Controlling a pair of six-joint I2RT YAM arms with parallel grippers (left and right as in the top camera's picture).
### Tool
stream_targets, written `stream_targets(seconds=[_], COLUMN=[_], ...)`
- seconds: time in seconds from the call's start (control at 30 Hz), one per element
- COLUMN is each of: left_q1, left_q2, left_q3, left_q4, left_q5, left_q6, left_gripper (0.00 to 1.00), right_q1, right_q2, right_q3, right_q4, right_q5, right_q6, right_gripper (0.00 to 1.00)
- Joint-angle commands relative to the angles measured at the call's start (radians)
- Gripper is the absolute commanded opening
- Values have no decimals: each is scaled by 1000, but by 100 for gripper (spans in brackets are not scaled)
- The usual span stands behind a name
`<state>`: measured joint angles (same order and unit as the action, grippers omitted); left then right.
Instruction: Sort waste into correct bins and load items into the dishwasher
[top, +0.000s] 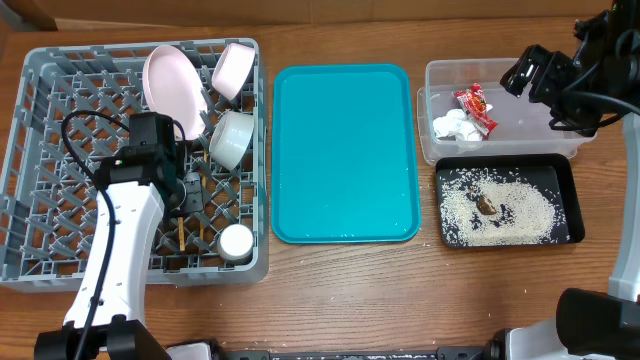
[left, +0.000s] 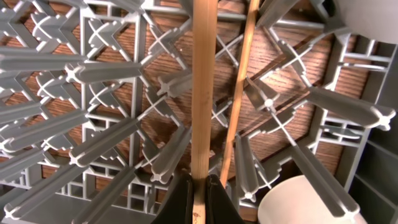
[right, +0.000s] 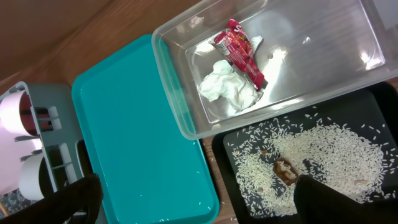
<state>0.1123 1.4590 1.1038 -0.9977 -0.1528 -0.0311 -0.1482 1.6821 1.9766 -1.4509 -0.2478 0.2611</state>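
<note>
My left gripper (left: 200, 193) is shut on one wooden chopstick (left: 203, 93), just above the pegs of the grey dishwasher rack (top: 30, 150). The second chopstick (left: 239, 93) lies just to its right, and the white cup (left: 298, 202) stands close by. In the rack are the pink plate (top: 172, 85), pink bowl (top: 233, 70), grey-white bowl (top: 230, 138) and cup (top: 236, 242). My right gripper (top: 527, 72) hangs open and empty above the clear tub (top: 530, 120), which holds the wrapper (right: 242, 53) and tissue (right: 227, 87). Rice (right: 323, 149) and a brown scrap (right: 287, 171) lie in the black tray (top: 572, 200).
A flat teal tray (top: 345, 150) lies between the rack and the two bins, with a few rice grains near its front edge. The left arm reaches over the rack's middle. The right arm stands at the table's right edge.
</note>
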Motion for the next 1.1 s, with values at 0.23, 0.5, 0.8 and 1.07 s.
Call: stream_targets(seconds=[0.23, 0.5, 0.8, 1.07], left_q1=[5, -10, -130, -142], left_q2=[-8, -14, -63, -42], left_q3=[8, 169, 444, 443], left_q4=[7, -24, -47, -47], left_q5=[-30, 39, 127, 127], left_q6=[-27, -55, -47, -51], left_gripper=[37, 27, 53, 100], right_q1=[3, 3, 3, 3], right_q2=[-16, -16, -16, -16], right_q3=[20, 20, 20, 20], right_q4=[6, 6, 6, 6], right_q5=[1, 1, 1, 1], right_q6=[0, 0, 0, 0], right_gripper=[100, 100, 100, 100])
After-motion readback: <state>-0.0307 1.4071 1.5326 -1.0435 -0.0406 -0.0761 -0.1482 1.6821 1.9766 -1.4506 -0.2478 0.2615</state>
